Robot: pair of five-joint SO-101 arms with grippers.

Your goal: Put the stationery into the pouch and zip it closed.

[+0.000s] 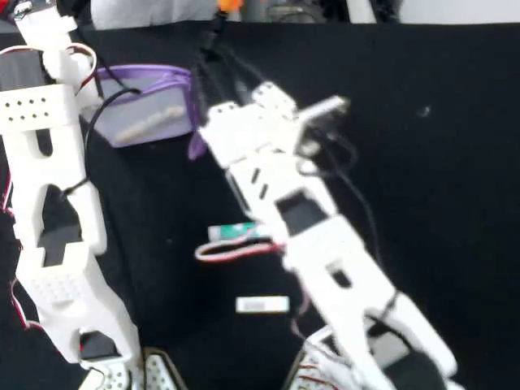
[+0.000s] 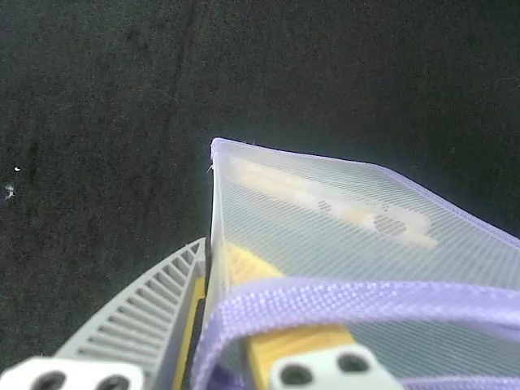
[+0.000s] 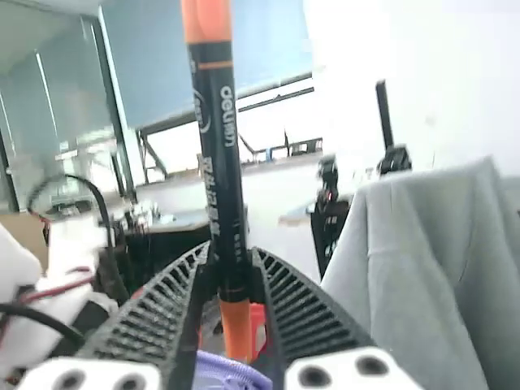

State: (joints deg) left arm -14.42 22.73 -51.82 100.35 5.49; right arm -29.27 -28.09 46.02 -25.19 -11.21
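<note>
A clear mesh pouch with purple trim lies at the table's back left. My left gripper is shut on the pouch's open edge, with one grey finger outside and the yellow pad inside. A pale long item rests inside the pouch. My right gripper is shut on a black and orange marker, held upright high over the table, to the right of the pouch. In the high view the marker's orange end sticks up at the back edge, right of the pouch.
A green and white stick lies mid-table beside a red and white cable. A small white eraser sits nearer the front. The black table stretches to the right. Both arm bases stand at the front edge.
</note>
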